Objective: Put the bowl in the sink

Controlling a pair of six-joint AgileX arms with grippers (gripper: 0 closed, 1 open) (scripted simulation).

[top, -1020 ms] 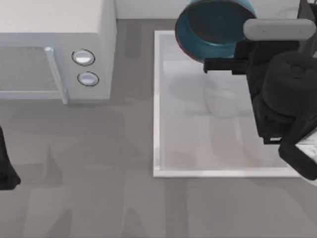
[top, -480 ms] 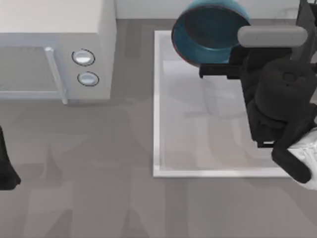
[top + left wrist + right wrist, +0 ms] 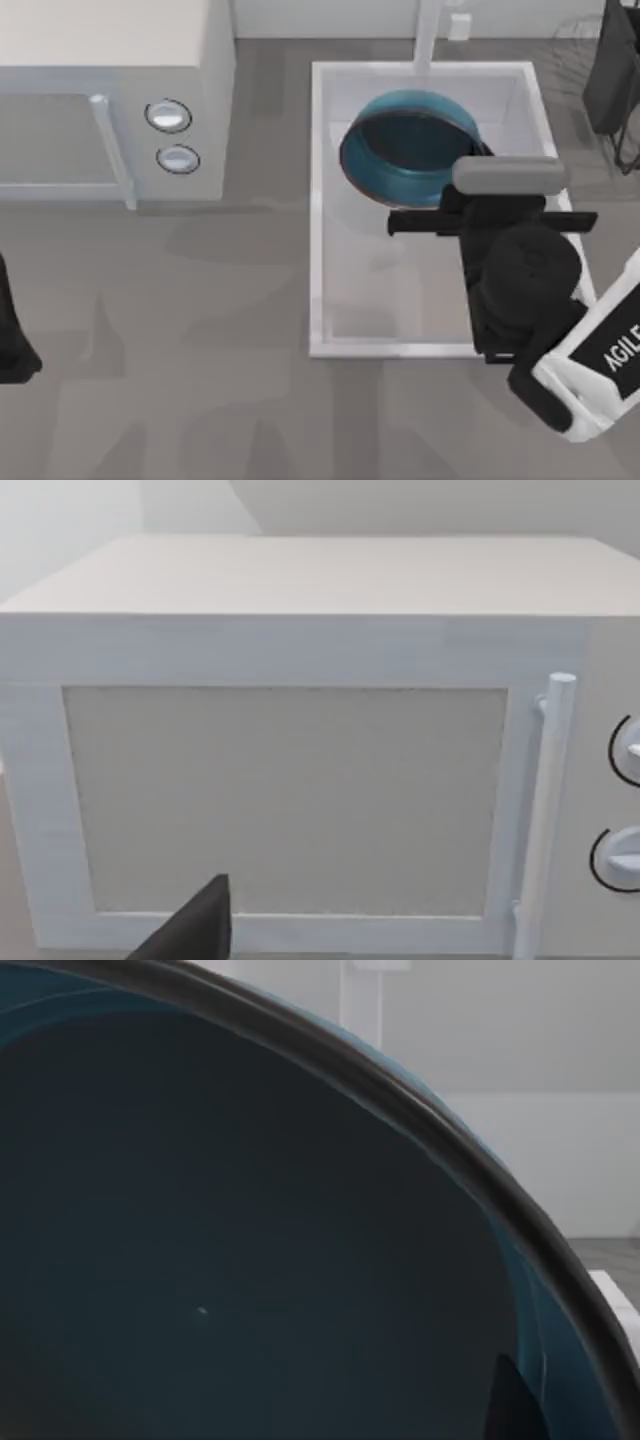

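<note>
Now bowl (image 3: 405,150) at right end effector (image 3: 462,205)

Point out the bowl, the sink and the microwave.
bowl (image 3: 405,150): top view, on its dark inside.
sink (image 3: 316,210): top view, on its raised left rim.
microwave (image 3: 100,35): top view, on its flat top.

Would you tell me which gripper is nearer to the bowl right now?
Right. The right gripper is at the bowl, over the sink; the left arm is parked at the table's far left.
</note>
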